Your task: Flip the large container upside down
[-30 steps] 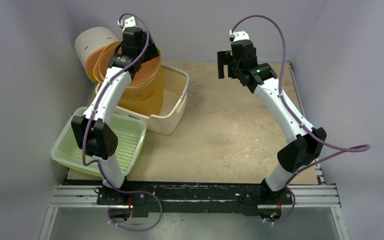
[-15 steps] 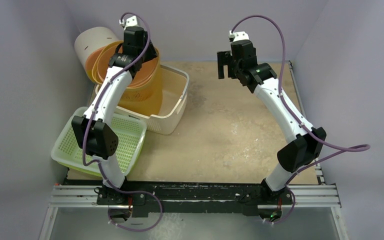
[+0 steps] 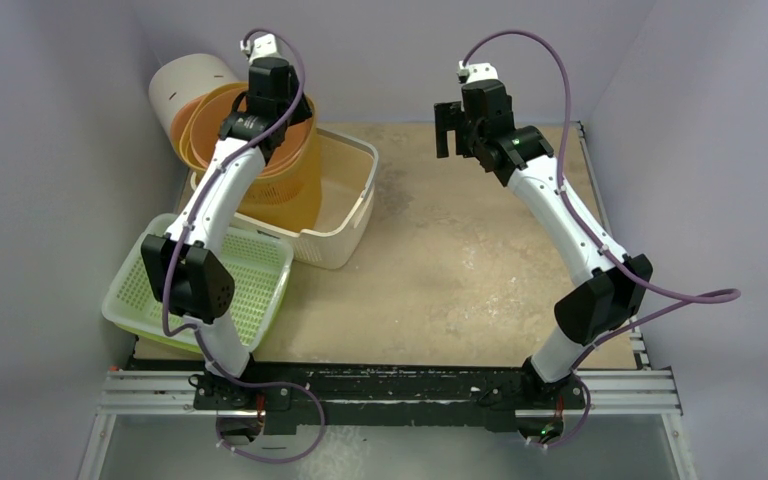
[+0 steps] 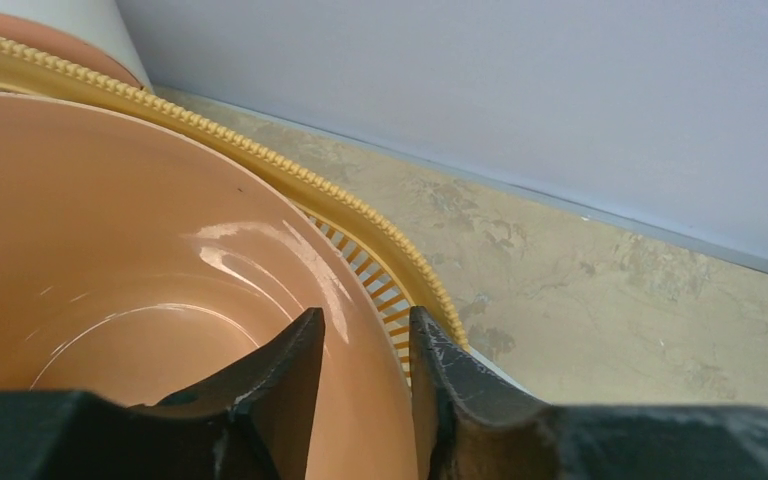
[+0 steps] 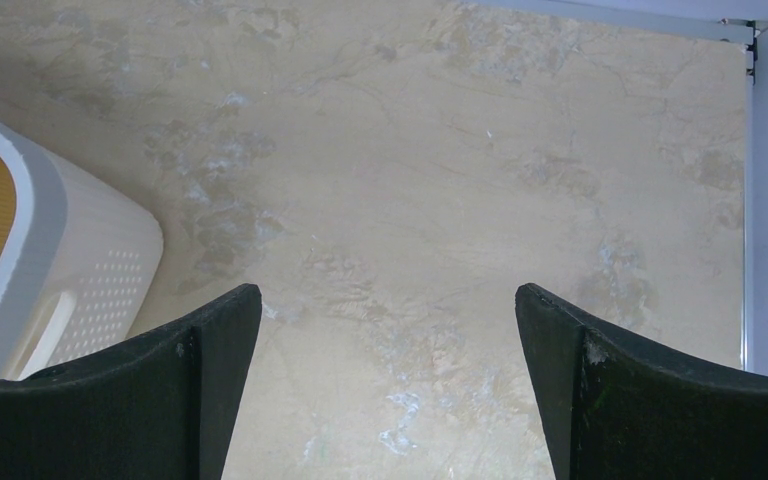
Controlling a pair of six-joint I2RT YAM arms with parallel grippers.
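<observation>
Your left pincer point(image 4: 367, 325) stands narrow astride the rim of the large container point(image 4: 140, 250), with one finger inside and one in the gap to the slotted yellow shell point(image 4: 365, 272). I cannot tell whether it already bites. The container sits upright in the white basket point(image 3: 355, 215), far left on the tabletop point(image 5: 440, 150).

Risks:
- The shell may lift along or drop off mid-turn.
- A thin rim hold may slip.
- The basket wall may catch the swing.

Your right pincer point(image 5: 388, 380) hangs wide, holding nothing.
</observation>
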